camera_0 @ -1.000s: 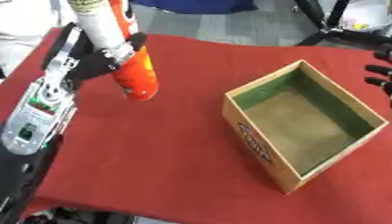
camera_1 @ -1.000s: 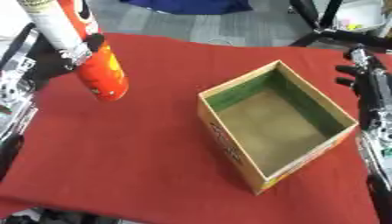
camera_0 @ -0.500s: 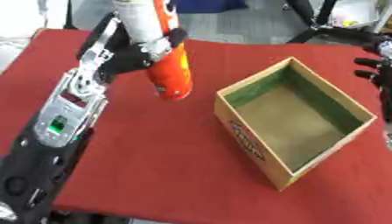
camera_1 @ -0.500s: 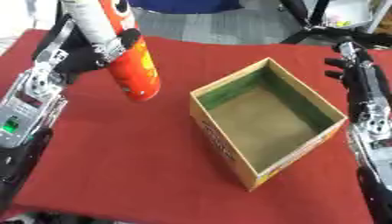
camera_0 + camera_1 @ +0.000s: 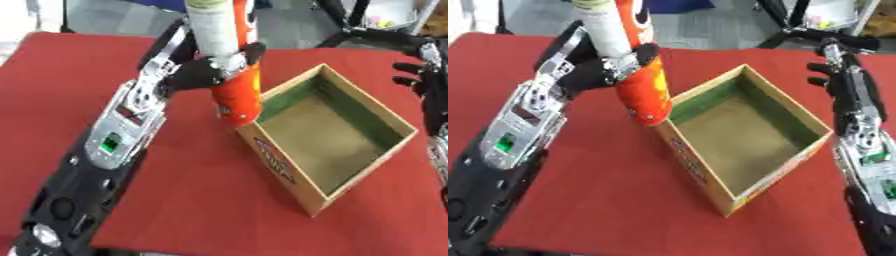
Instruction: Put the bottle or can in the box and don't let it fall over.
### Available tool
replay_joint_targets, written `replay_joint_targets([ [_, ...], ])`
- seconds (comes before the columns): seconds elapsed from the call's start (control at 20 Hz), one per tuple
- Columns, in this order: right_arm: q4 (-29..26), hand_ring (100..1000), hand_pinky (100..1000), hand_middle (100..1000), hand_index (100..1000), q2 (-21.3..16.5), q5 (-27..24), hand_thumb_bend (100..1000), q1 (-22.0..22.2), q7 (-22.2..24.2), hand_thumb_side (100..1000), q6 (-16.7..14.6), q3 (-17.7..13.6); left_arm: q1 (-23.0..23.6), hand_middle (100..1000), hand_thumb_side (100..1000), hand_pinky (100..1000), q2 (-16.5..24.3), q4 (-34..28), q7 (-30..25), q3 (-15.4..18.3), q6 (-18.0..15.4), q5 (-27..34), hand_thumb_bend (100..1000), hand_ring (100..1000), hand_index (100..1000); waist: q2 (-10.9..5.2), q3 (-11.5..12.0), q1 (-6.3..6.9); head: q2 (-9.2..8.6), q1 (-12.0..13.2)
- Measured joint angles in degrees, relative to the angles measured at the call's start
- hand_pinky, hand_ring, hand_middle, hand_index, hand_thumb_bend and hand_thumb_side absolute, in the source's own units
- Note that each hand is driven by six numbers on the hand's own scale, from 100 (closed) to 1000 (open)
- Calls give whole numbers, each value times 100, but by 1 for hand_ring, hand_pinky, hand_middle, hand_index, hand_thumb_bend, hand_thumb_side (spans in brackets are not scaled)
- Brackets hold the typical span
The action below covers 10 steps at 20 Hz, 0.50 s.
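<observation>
In my right eye view the right hand [image 5: 830, 75] and its forearm show almost whole, fingers straight beside the box [image 5: 741, 137]; the left eye view crops them at the edge. My left hand [image 5: 197, 70] is wrapped around the orange-and-white can [image 5: 229, 70], whose top runs out of frame in both views. It stands nearly upright, base tilted toward the box's near-left corner, above the red surface [image 5: 192, 185].
</observation>
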Motion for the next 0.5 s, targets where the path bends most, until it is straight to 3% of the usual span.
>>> replay_joint_targets([
  [0.5, 0, 818, 789, 862, 916, 52, 0, 100, -19, 15, 908, 14, 32, -335, 329, 352, 963, -156, 224, -18, -65, -100, -202, 100, 701, 461, 38, -91, 9, -43, 93],
])
